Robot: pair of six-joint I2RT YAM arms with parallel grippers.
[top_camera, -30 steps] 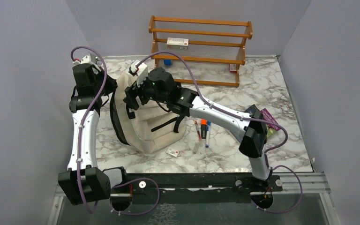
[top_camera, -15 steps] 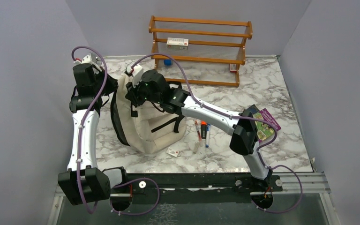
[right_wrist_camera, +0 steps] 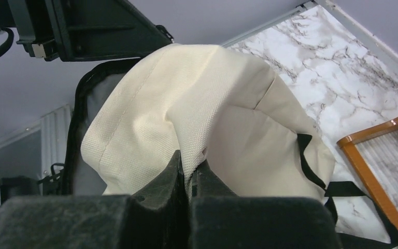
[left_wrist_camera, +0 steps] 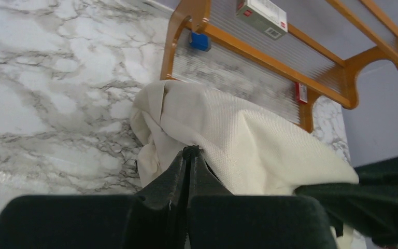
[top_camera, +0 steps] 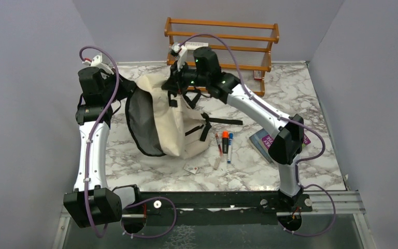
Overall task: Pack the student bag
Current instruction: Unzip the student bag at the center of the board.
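Student bag (top_camera: 173, 122) lies at 10 o'clock on worktop (top_camera: 300, 93), stretched betw. both hands. Left hand (left_wrist_camera: 190, 151) pinched tight on cream cloth at bag's 10; right hand (right_wrist_camera: 189, 162) likewise at its 1. Soft, floppy, prob. light. Best grip is rim/seams, else cloth may slip.

In view are one student bag (top_camera: 173, 122) at nine o'clock, one wooden rack (top_camera: 249, 37) at twelve holding one white box (left_wrist_camera: 261, 13), one blue block (left_wrist_camera: 200, 41) and one red tag (left_wrist_camera: 301, 92), three markers (top_camera: 225, 141) and possibly a fourth pale pen (top_camera: 216, 163) at five, one small card (top_camera: 190, 168) at seven, and several books (top_camera: 262, 141) at four.
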